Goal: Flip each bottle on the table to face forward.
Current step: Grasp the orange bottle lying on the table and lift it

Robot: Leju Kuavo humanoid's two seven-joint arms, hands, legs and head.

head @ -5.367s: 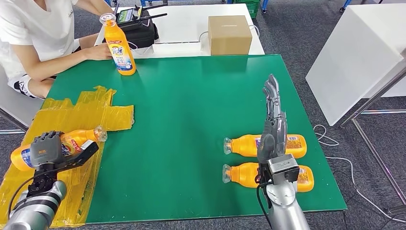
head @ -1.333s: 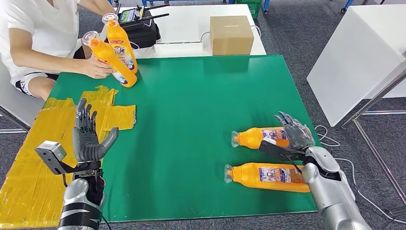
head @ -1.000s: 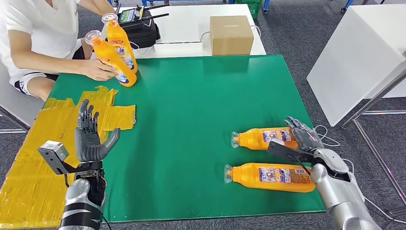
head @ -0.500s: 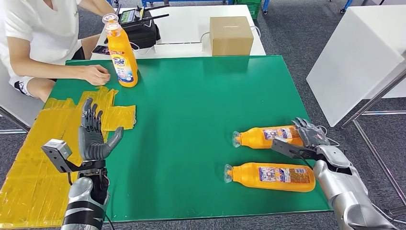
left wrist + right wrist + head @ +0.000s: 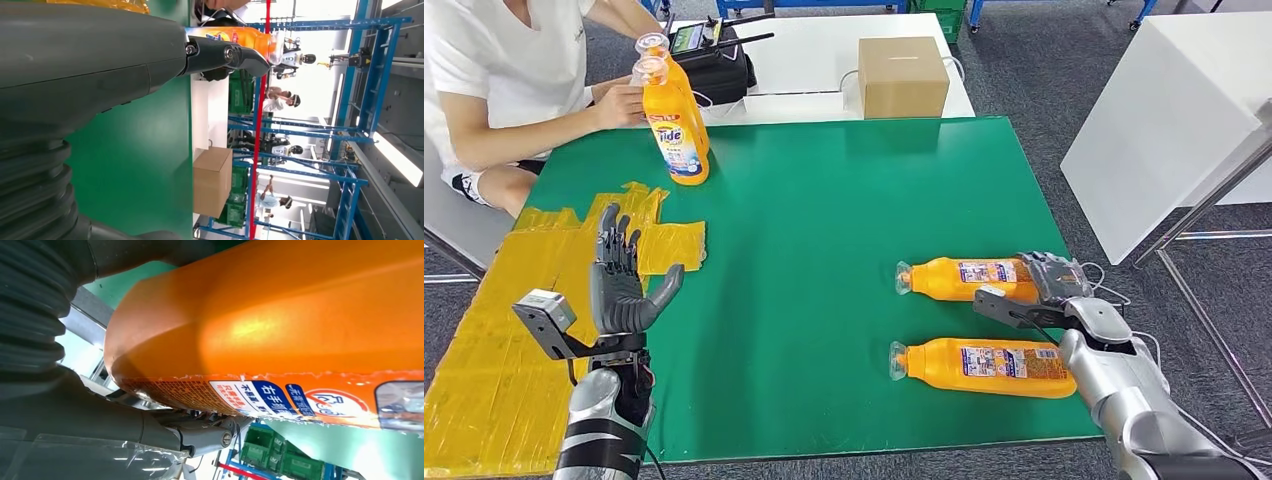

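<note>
Head view: right hand wrapped on base of far lying bottle, near bottle beside it on green surface, left hand raised, fingers apart, empty; right wrist view: label sideways, so roll bottle w/ firm hold.

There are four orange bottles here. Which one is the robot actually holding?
The farther of the two lying bottles: the right hand grips its base end. The nearer lying bottle lies untouched, and the two standing bottles are by the person's hand.

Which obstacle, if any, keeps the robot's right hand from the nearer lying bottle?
Probably none: the right hand grips the farther bottle, and the nearer bottle lies uncovered beside it.
</note>
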